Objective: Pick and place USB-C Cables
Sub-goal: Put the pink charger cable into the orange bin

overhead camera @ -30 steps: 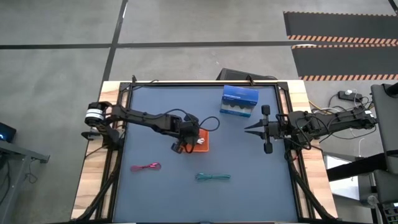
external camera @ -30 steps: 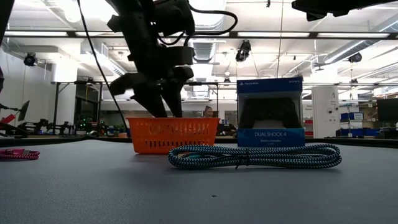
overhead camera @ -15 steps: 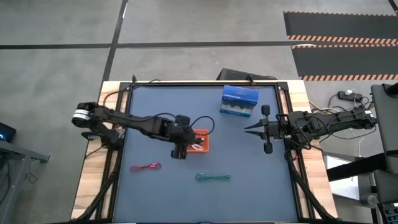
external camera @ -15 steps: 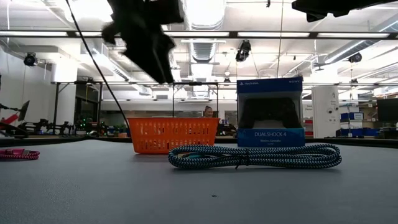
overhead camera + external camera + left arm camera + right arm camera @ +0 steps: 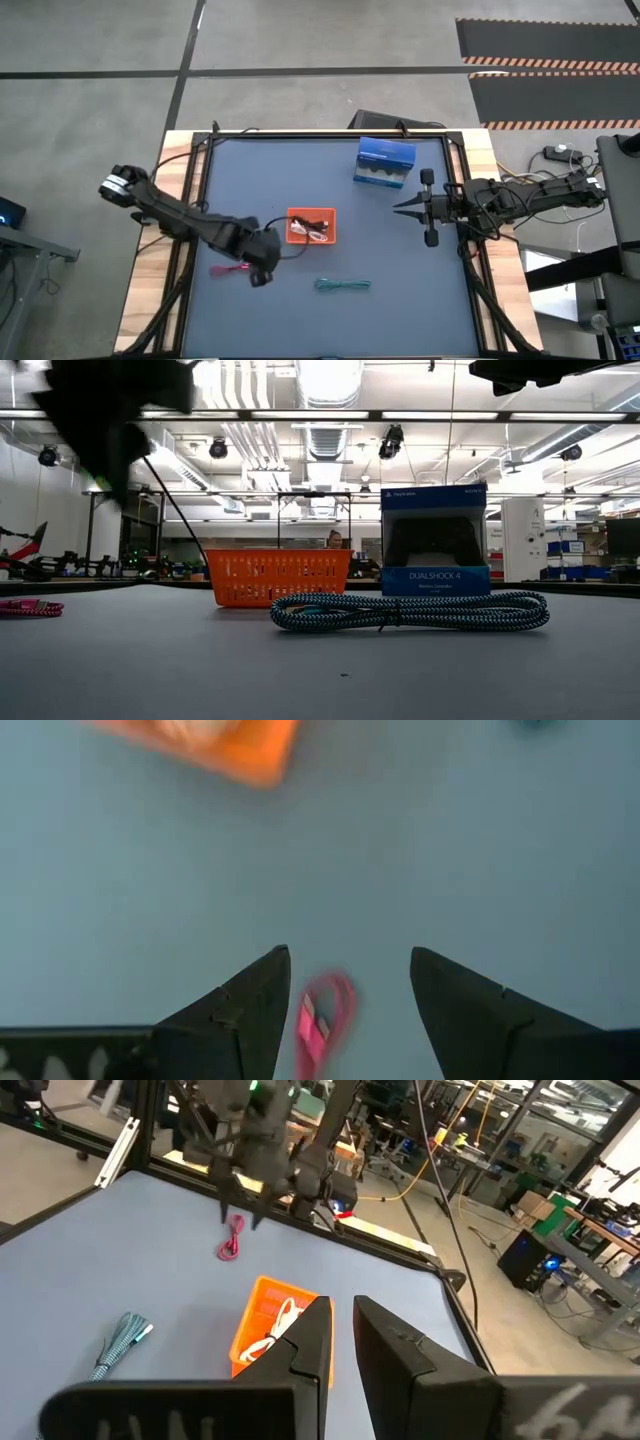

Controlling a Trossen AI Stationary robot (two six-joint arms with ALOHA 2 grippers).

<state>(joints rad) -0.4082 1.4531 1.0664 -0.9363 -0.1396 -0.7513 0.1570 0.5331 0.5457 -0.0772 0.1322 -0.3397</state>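
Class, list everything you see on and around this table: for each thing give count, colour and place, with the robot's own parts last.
Tray: one, orange, mid-table.
Cables in tray: white and black coils, inside it.
Pink-red cable: one, near the table's left edge.
Teal cable: one, front of the tray.
Controller box: one, blue, back right of the table.
Table: one, blue-grey top, wooden edges.
Left end effector: open, above the pink-red cable.
Right end effector: nearly closed, waiting at the table's right side.
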